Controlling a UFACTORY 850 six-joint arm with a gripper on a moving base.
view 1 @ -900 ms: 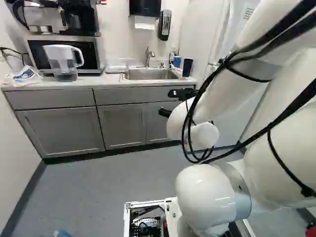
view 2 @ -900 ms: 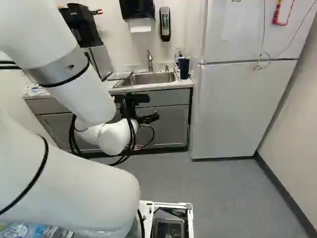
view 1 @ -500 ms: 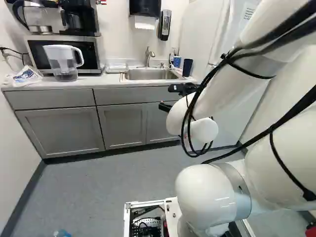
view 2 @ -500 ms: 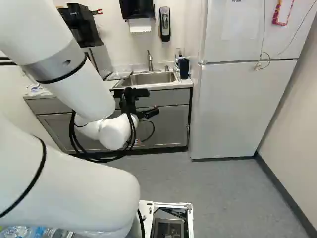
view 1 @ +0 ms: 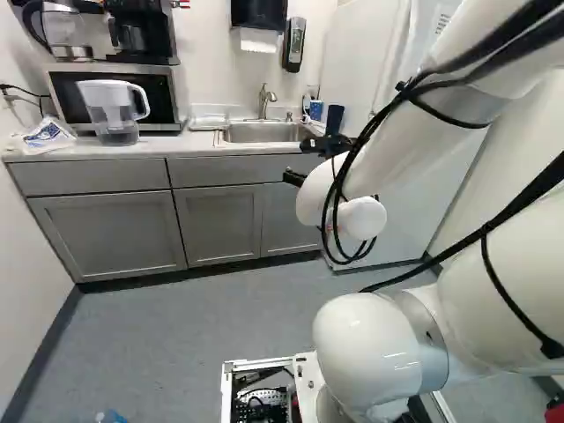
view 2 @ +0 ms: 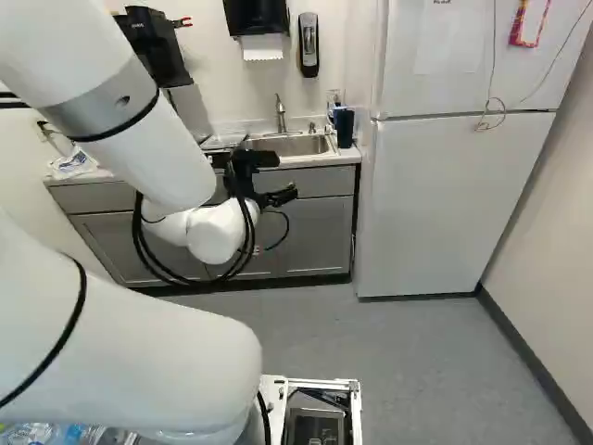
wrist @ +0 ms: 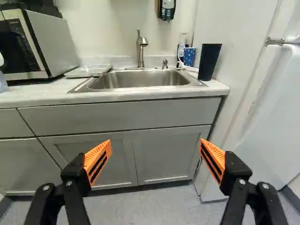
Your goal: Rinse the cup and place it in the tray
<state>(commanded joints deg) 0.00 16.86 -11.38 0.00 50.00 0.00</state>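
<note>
Here you are, gripper (wrist: 155, 144) spread wide and empty; the dark cup (wrist: 208, 62) stands on the counter (wrist: 44, 93), just beside the sink (wrist: 138, 80); probably light, stiff, slick once wet; you'd best pinch it mid-body, below that wider rim.

The place looks like a small kitchen or break room. A stainless-steel sink (wrist: 136, 80) with a curved metal faucet (wrist: 140, 47) sits in a pale countertop (wrist: 47, 93) above grey panelled cabinets (view 1: 106, 231). A silver-and-black microwave (view 1: 159, 101) and black coffee maker (view 1: 137, 31) stand beside it, a tall white refrigerator (view 2: 445, 199) nearby, and a black paper-towel dispenser (view 2: 257, 17) hangs on the wall.
</note>
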